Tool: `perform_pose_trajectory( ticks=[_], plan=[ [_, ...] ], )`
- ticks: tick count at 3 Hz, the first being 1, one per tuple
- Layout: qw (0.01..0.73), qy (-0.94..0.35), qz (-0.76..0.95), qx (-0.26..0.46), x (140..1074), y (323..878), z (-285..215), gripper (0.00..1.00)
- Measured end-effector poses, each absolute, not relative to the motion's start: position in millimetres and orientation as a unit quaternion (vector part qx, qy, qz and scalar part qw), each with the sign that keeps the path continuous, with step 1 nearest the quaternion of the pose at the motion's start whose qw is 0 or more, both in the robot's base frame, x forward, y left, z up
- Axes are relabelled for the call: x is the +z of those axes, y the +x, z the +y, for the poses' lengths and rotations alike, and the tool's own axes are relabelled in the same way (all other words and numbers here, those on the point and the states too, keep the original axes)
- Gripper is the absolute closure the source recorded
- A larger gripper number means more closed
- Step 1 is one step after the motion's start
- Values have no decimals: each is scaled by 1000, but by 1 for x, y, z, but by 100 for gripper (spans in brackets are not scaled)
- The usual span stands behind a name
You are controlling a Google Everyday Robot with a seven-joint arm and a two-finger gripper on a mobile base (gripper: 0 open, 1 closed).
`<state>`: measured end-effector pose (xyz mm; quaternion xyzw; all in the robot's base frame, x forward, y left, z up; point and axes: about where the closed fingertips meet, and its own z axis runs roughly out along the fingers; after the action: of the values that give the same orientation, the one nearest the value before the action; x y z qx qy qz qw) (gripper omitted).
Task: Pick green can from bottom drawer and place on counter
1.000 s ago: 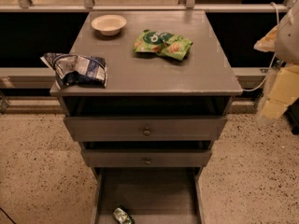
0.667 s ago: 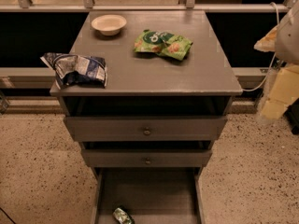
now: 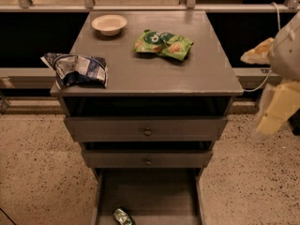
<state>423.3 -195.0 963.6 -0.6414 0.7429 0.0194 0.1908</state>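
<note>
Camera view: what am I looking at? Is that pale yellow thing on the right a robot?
Yes. It is the end of a robot's one arm, its gripper, a claw for grabbing. It hangs at the right edge, beside the cabinet, touching nothing. The single camera looks down on the cabinet's front. The flat grey wooden counter carries a small cream bowl, a flat green snack bag and a crumpled blue-and-white bag. Below are two shallower grey drawers with round knobs, then the deep grey bottom drawer, pulled open. On its floor lies the small shiny green can. The robot should lift that can onto the counter; the can is not held yet.
</note>
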Motion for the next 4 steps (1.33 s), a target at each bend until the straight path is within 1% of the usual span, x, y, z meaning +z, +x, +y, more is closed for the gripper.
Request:
perform_pose_trajectory(
  ticks=[1, 2, 3, 4],
  plan=[
    [242, -632, 731, 87, 912, 405, -169, 0],
    [307, -608, 723, 115, 890, 411, -145, 0],
    [308, -607, 723, 114, 890, 412, -145, 0],
    [338, -593, 720, 126, 871, 416, -133, 0]
  ],
)
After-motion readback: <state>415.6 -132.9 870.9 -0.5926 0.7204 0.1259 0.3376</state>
